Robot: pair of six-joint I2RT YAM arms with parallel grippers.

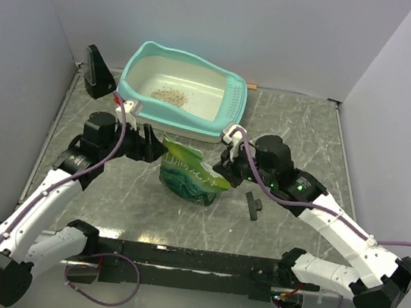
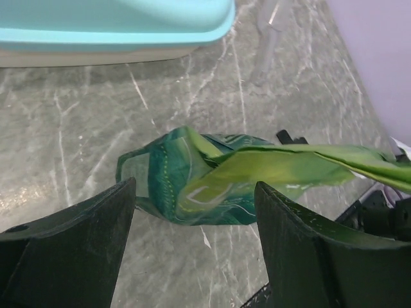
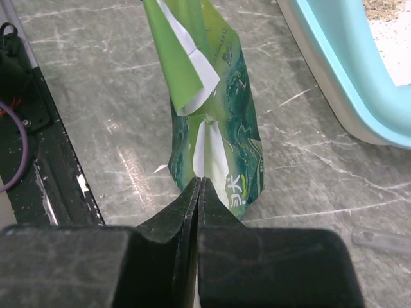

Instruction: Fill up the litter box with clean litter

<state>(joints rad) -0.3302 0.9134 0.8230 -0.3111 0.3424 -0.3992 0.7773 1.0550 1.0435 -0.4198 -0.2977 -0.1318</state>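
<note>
The litter box [image 1: 129,82], turquoise-rimmed and cream inside, stands at the back centre. A small patch of beige clean litter [image 1: 169,95] lies on its floor. It also shows in the right wrist view [image 3: 340,70]. A crumpled green printed pouch [image 1: 187,174] is in front of the box. My right gripper [image 1: 226,168] is shut on the pouch's right end [image 3: 218,115]. My left gripper [image 1: 153,147] is open at the pouch's left end [image 2: 212,176], jaws either side, not touching it.
A black wedge-shaped object [image 1: 95,69] stands at the back left. A small black T-shaped piece [image 1: 253,205] lies on the marble table right of the pouch. A translucent plastic piece [image 3: 379,239] lies near the box. A black rail [image 1: 198,260] runs along the near edge.
</note>
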